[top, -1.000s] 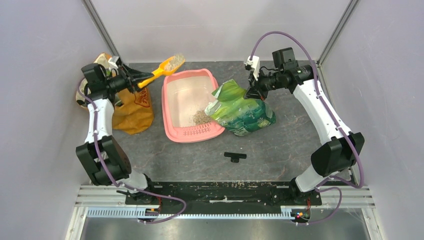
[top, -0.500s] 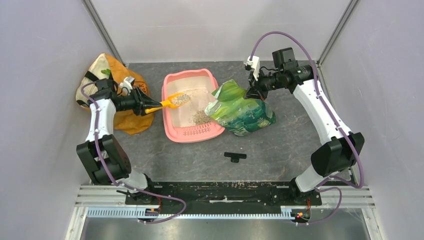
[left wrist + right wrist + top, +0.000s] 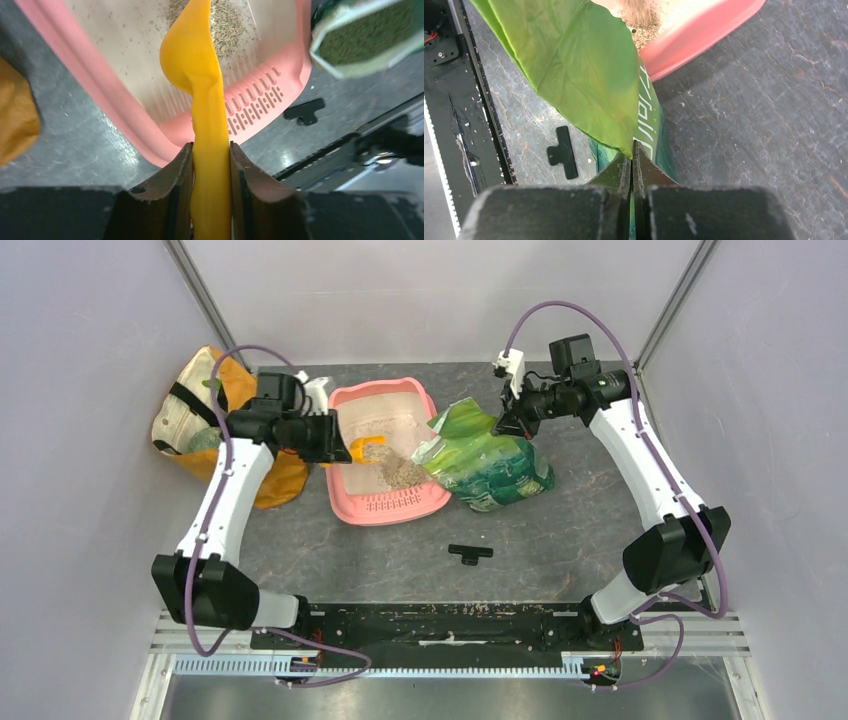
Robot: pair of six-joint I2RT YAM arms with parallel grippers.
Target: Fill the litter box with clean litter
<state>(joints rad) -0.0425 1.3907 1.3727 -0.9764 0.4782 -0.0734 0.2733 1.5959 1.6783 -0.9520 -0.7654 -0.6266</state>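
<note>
Change since earlier: we see that the left arm has swung right, away from the bag at the far left and over to the tray. The scoop it carries has come down from above the tray's far corner to just over the tray floor. The pile of granules looks bigger, and the right arm has not shifted.
Orange-tan fabric bag point(image 3: 192, 418): we find it slumped at the far left of the dark grey stone-patterned table point(image 3: 560, 540), behind the left arm.
Left gripper point(image 3: 210, 150): its two fingers are clamped on the handle of the scoop, one on each flat side.
Orange plastic scoop point(image 3: 192, 55): its bowl reaches over the left rim of the tray, turned on edge in the wrist view. We cannot tell whether anything is left in it.
Pink rectangular plastic litter box point(image 3: 345, 495): it lies flat at the table's middle with its slotted lip at the near end.
Grey-beige gravel-like litter point(image 3: 400, 472): we see it heaped on the pale floor toward the near right, with loose grains scattered around.
Small black T-shaped part point(image 3: 470, 554): it lies alone on the table, nearer than the tray.
Glossy green foil bag point(image 3: 490, 470): it lies just right of the tray, its open mouth at the tray's right rim.
Right gripper point(image 3: 632, 160): its fingers are pinched together on the bag's upper flap, holding it raised.
</note>
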